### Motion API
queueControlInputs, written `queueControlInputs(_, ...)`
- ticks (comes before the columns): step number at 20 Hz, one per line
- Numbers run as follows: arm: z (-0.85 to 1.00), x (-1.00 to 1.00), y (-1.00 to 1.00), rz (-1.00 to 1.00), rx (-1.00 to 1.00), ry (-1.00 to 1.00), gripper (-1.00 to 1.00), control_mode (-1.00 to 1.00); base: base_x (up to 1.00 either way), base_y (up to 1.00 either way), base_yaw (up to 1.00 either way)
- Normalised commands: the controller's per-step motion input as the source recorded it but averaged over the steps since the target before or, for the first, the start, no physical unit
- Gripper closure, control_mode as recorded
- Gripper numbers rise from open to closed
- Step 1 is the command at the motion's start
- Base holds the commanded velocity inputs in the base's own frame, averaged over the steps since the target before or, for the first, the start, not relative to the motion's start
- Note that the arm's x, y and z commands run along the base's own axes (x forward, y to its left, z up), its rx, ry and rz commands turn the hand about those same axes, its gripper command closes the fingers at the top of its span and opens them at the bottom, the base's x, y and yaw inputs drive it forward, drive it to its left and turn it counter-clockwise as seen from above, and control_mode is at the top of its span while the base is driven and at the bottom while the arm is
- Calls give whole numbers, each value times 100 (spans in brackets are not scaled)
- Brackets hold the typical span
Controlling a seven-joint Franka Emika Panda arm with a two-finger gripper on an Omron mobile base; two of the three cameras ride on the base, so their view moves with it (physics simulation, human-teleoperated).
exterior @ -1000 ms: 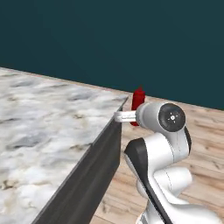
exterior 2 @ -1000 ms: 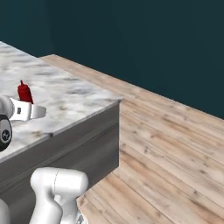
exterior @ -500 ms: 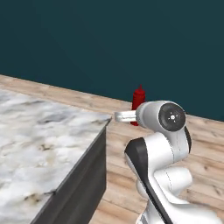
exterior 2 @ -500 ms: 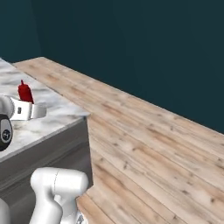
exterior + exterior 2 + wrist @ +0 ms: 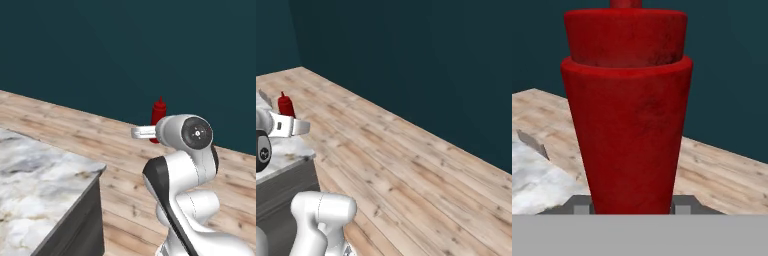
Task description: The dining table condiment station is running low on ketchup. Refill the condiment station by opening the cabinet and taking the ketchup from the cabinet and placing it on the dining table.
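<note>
The pincer (image 5: 632,209) clamps the upright small red plastic squeeze bottle (image 5: 628,110) above the wooden plank floor (image 5: 406,165), beside the white-grey marble bench (image 5: 35,195).

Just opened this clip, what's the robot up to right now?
The arm is carrying the ketchup upright in its gripper, raised above the wooden floor. In the hand view the red bottle sits between the two fingertips. A marble surface, apparently the dining table, lies low and to the left of the arm, and the ketchup is not on it yet.
</note>
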Motion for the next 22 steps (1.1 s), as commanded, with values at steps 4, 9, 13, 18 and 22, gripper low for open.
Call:
queueControlInputs(4, 0, 0, 0, 0, 0, 0, 100, 100, 100, -100, 25)
queueControlInputs(9, 0, 0, 0, 0, 0, 0, 100, 100, 100, -95, 38)
queueControlInputs(13, 0, 0, 0, 0, 0, 0, 100, 100, 100, -74, 52)
queueControlInputs(18, 0, 0, 0, 0, 0, 0, 100, 100, 100, -57, 59)
queueControlInputs(22, 0, 0, 0, 0, 0, 0, 100, 100, 100, -44, 65)
